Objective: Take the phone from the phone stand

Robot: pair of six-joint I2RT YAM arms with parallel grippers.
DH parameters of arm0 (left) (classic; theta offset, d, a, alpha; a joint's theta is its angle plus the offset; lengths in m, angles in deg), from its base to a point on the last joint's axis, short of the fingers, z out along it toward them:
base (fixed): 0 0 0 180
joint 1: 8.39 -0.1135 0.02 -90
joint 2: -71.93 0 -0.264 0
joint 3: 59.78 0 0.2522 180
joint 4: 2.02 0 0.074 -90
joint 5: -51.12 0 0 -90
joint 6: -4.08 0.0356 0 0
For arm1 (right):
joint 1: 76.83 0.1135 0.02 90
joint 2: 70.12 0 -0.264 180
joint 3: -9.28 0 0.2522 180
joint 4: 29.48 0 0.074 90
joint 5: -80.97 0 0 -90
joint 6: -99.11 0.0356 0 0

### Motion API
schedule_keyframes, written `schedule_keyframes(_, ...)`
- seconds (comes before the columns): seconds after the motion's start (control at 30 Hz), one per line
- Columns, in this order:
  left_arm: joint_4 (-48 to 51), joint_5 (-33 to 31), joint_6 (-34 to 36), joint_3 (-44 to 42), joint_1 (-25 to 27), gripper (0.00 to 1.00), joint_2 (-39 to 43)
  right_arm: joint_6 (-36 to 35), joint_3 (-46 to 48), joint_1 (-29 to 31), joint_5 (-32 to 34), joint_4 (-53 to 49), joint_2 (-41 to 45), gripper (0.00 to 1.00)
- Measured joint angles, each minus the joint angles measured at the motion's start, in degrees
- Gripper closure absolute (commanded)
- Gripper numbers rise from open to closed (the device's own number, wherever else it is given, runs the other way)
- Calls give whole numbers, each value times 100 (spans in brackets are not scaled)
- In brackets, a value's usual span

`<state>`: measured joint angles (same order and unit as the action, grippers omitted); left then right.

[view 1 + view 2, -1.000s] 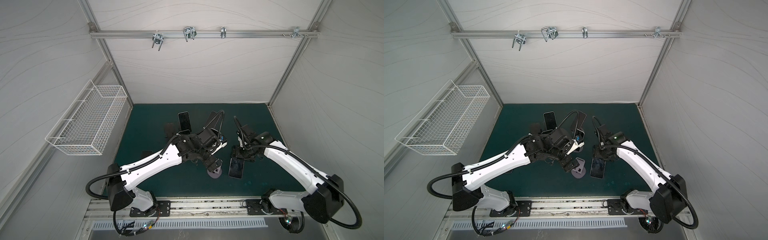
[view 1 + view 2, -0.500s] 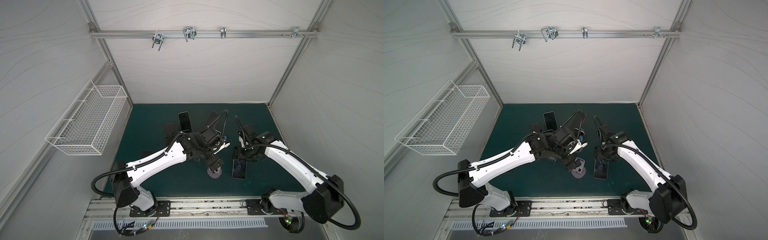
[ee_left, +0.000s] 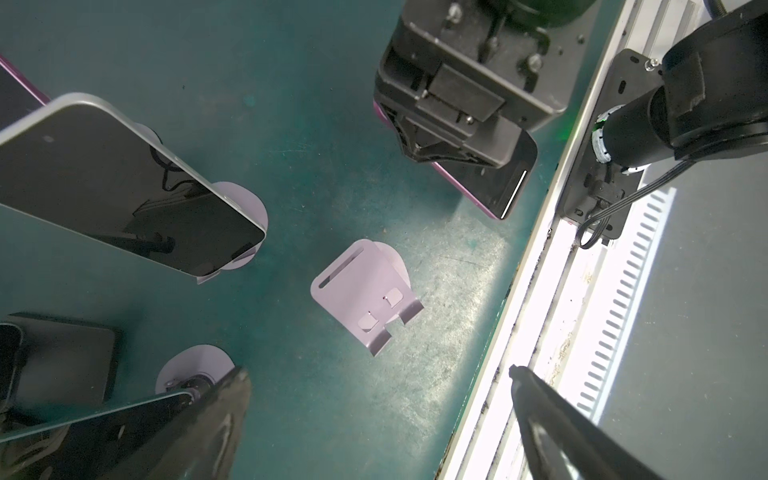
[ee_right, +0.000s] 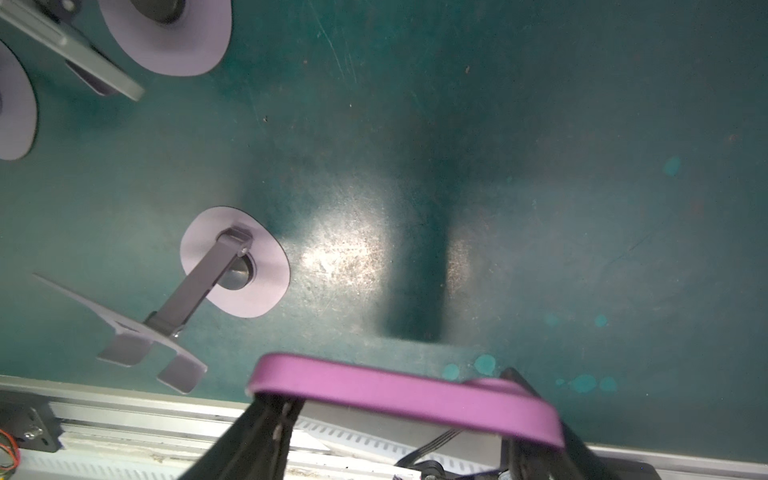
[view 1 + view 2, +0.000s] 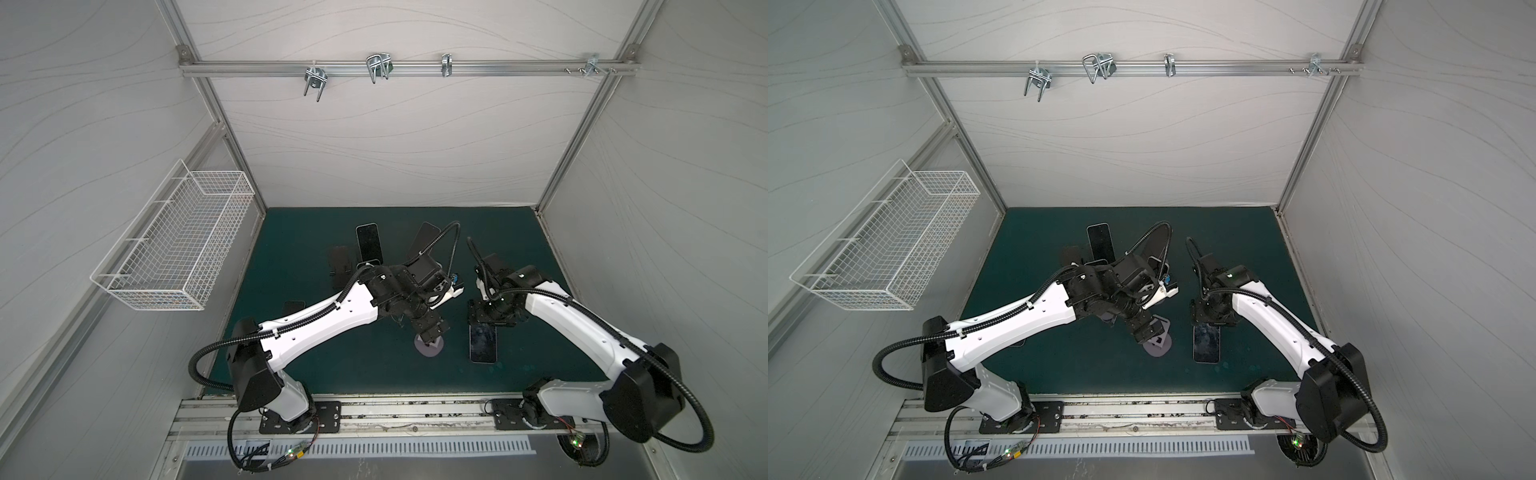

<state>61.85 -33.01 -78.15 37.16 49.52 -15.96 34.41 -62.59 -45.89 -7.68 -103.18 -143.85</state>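
Right wrist view: phone off its stand, set-down left

Bare counter [image 5: 536,357] lies open on my right side, which gives me room to land it. The purple-cased phone [image 4: 407,395] sits gripped across its width in the right fingers [image 4: 257,436], tilted above the counter near the front rail [image 4: 124,407]. Its stand [image 4: 232,266] is empty just beside. Left fingers [image 3: 216,419] gape wide over that stand, holding nothing. I judge removal done — only placing is left.

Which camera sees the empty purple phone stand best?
The left wrist view: the empty phone stand sits mid-picture, plate and both hooks unhidden. The right wrist view shows its back, base and leg. Both top views show it small, partly under the left arm.
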Motion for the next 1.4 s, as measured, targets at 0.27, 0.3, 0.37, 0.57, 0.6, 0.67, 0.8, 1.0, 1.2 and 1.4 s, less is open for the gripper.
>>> schedule_keyframes(0.27, 37, 37, 55, 151, 83, 1, -125, -179, 120, -28, 13, 83, -160, 39)
schedule_keyframes(0.3, 39, 37, 63, 153, 92, 1, -131, -201, 131, -31, 13, 107, -192, 39)
schedule_keyframes(0.37, 44, 35, 70, 160, 111, 1, -151, -256, 142, -33, 13, 138, -254, 39)
schedule_keyframes(0.57, 61, 35, 81, 232, 190, 1, -249, -367, 205, -59, -17, 293, -457, 39)
schedule_keyframes(0.6, 59, 37, 76, 232, 212, 1, -251, -385, 236, -68, -35, 341, -490, 39)
schedule_keyframes(0.67, 55, 42, 66, 232, 247, 1, -251, -398, 313, -83, -72, 452, -553, 39)
schedule_keyframes(0.8, 57, 59, 79, 232, 352, 1, -258, -387, 446, -109, -153, 623, -763, 39)
schedule_keyframes(1.0, 94, 52, 299, 229, 457, 1, -247, -251, 457, -109, -249, 734, -1102, 39)
schedule_keyframes(1.2, 243, -155, 669, -2, 472, 1, 103, -151, 435, -109, -175, 737, -1233, 39)
schedule_keyframes(1.4, 203, -350, 750, -439, 472, 1, 660, -138, 229, -111, -17, 721, -1622, 39)
